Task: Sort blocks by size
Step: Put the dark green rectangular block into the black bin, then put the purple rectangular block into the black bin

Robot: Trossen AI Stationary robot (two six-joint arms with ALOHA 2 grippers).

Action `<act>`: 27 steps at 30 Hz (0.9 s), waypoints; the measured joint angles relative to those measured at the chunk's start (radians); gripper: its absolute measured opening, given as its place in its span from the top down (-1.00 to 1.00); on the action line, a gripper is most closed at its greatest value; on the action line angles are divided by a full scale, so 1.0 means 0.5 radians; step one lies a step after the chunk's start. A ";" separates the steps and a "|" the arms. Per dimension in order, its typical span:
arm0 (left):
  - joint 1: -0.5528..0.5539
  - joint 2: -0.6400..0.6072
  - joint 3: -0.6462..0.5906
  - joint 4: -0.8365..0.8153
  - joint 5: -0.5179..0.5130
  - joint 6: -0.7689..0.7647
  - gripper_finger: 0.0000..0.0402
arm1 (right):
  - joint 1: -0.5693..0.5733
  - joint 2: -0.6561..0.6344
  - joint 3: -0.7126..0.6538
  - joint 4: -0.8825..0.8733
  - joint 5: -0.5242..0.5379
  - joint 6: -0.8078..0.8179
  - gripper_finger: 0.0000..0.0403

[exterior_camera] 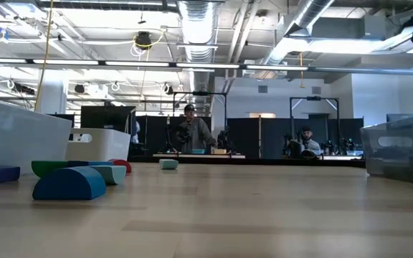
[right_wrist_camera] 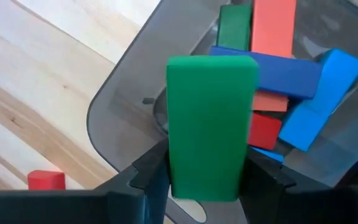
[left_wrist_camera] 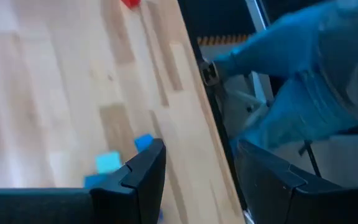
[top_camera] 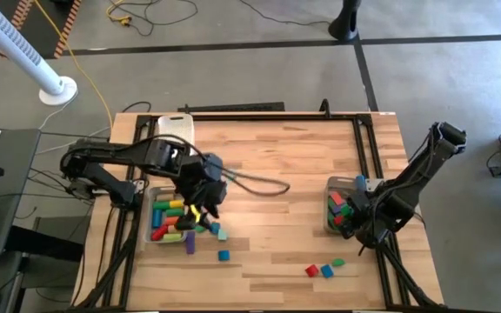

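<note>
the right hand point(right_wrist_camera: 207, 180) was seen over the clear bin point(top_camera: 330, 187) at the right edge of the worktop point(top_camera: 277, 174), with a green block point(right_wrist_camera: 211, 124) standing between its two fingers. the block was a flat-faced bar, plain matte green, with its long axis running away from the wrist and out past the fingertips toward the bin's inside. directly beyond it, within the bin, other blocks were piled: a long dark blue bar point(right_wrist_camera: 272, 73) lying across, a salmon-red bar point(right_wrist_camera: 273, 28), a darker green bar point(right_wrist_camera: 235, 28), a lighter blue piece point(right_wrist_camera: 322, 99) tilted against them and a small red one point(right_wrist_camera: 265, 130). the fingers were touching the green block's sides, so it was judged to be held, though the grip looked as if it was being loosened; it was judged that the release turned on the block hanging inside the bin's wall rather than over its rim.

the left hand point(top_camera: 203, 196) was placed high over the worktop just right of the other bin point(top_camera: 155, 236) on the left, which was crowded with coloured blocks; its fingers were set narrowly apart with nothing seen between them. a few loose blocks lay on the worktop: a teal one point(top_camera: 223, 256) near the left bin, and a red point(top_camera: 311, 271), a blue point(top_camera: 326, 271) and a green point(top_camera: 338, 263) one nearer the right arm.
</note>
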 joint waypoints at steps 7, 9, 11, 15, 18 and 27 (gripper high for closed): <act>-0.203 0.000 0.000 -0.145 -0.066 -0.023 0.10 | 0.000 0.000 0.001 -0.016 -0.002 0.000 -0.07; -0.242 0.000 0.000 -0.176 -0.153 -0.028 0.10 | 0.000 0.000 0.002 -0.021 -0.002 -0.001 -0.09; -0.272 0.000 0.000 -0.218 -0.244 -0.025 0.10 | 0.001 0.000 0.002 -0.021 -0.002 -0.002 -0.11; -0.325 -0.001 -0.033 -0.303 -0.427 0.081 0.10 | 0.001 0.000 0.002 -0.008 -0.002 -0.041 -0.12; -0.385 0.002 -0.104 -0.392 -0.543 0.209 0.10 | 0.001 0.000 0.003 0.023 0.000 -0.054 -0.12; -0.549 0.001 -0.555 -0.348 -0.784 0.684 0.10 | 0.002 -0.002 0.005 0.145 0.036 -0.191 -0.12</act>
